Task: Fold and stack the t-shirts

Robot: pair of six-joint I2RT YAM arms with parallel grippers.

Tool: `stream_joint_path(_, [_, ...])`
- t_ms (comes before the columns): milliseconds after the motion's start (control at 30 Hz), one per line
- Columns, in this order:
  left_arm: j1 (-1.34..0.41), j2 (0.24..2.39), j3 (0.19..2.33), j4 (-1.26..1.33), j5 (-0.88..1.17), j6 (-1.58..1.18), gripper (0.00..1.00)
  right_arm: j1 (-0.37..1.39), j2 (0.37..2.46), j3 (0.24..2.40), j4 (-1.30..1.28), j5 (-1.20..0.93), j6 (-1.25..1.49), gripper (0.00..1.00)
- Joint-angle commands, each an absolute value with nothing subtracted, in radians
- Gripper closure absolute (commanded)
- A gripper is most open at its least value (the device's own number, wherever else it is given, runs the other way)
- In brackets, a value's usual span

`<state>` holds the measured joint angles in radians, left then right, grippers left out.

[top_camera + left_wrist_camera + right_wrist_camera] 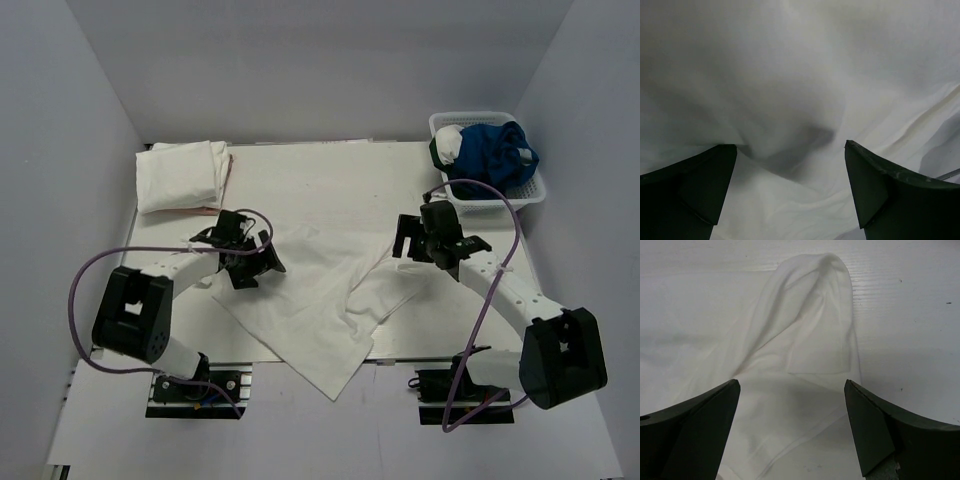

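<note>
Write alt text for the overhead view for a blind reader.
A rumpled white t-shirt lies spread on the table, with the open left claw over its left part and right claw at its right side. Folded white shirts sit back left; a basket of blue cloth back right.

Soft, even overhead light, faint shadows. Left wrist view dim and blurred, grey shade pooling on the crumpled white cloth t-shirt (790, 100); right wrist view brighter, sharper.

The white-and-black left arm (185, 268) is bent inward, and its black two-finger left gripper (246, 262) is seen spread wide, apparently angled downward. The white-and-black right arm (505, 285) is mirrored, and its black two-finger right gripper (412, 238) is likewise parted wide.
</note>
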<state>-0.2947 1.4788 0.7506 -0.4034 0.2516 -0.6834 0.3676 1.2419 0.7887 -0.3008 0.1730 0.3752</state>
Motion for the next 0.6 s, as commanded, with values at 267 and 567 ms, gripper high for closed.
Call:
stream_joint_path(267, [-0.291,1.873,1.109,-0.391,0.126,-0.558,0.00,0.353,1.241,0.827,-0.440,0.281,0.425,0.10])
stream_joint_path(567, [-0.362,1.728,1.343,-0.675,0.023,-0.440,0.00,0.324,1.204,0.816,-0.405,0.265,0.479,0.10])
